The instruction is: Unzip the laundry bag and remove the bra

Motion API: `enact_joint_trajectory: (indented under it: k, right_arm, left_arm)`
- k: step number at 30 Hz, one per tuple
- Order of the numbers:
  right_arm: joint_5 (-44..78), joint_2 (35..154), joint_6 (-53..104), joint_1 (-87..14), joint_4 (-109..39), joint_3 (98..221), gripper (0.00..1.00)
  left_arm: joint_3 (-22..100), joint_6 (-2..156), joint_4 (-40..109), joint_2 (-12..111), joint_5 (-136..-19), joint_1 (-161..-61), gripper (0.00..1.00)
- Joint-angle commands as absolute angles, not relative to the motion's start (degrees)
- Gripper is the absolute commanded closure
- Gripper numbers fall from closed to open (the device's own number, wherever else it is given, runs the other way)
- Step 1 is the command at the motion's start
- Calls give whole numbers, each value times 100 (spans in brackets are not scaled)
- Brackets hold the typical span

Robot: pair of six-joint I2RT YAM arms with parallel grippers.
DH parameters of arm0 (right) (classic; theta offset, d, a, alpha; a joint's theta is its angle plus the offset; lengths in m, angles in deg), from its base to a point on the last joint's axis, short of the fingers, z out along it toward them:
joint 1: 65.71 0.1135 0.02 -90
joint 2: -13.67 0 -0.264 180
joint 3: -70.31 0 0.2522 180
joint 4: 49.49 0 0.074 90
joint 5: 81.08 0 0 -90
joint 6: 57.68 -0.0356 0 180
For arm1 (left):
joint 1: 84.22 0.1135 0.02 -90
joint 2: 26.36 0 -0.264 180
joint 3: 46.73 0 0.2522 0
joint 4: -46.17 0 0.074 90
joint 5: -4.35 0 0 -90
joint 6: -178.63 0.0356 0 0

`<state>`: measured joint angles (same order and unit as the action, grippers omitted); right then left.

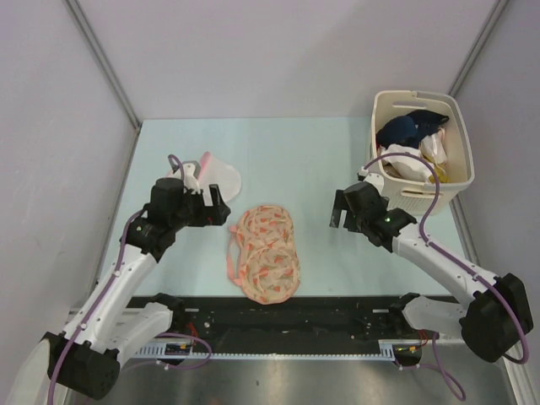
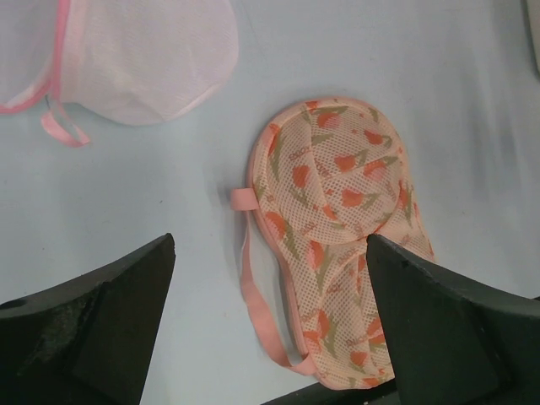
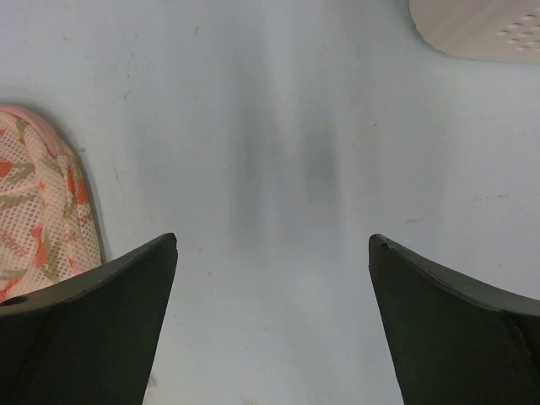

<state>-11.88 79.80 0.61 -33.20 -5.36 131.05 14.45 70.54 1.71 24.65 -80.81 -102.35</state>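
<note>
The laundry bag point(image 1: 267, 251) lies flat at the table's middle front, an oval cream-peach mesh pouch with orange-red print and a pink loop on its left side. It also shows in the left wrist view point(image 2: 337, 228) and at the left edge of the right wrist view point(image 3: 38, 219). The bra is hidden; none shows outside the bag. My left gripper point(image 1: 218, 202) is open and empty, hovering left of the bag's far end. My right gripper point(image 1: 341, 211) is open and empty over bare table right of the bag.
A white round mesh piece with pink edging point(image 1: 211, 175) lies behind the left gripper, also in the left wrist view point(image 2: 135, 59). A cream basket point(image 1: 460, 143) with white and navy garments stands at the back right; its corner shows in the right wrist view point(image 3: 481, 25).
</note>
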Motion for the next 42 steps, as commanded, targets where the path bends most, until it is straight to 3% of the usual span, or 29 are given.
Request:
enact_joint_trajectory:
  k: [1, 16, 21, 33, 42]
  right_arm:
    - [-1279, 7933, 24, -3170, -778, 13276, 0]
    - [-1349, 7661, -3, -3029, -786, 13206, 1]
    - [-1323, 7450, -117, -2959, -822, 13127, 0]
    - [-1296, 7265, -257, -2809, -795, 12951, 0]
    - [-1437, 6896, -354, -2678, -813, 12810, 0]
  left_arm:
    - [1801, 7394, -151, 2514, -8519, -10224, 0]
    - [1933, 7211, -600, 2902, -8933, -10241, 1]
    - [1380, 6036, -557, 3024, -9743, -11345, 2]
    - [79, 4662, 1137, 3649, -9409, -12166, 17]
    - [-265, 4626, 2142, 4377, -9242, -12166, 39]
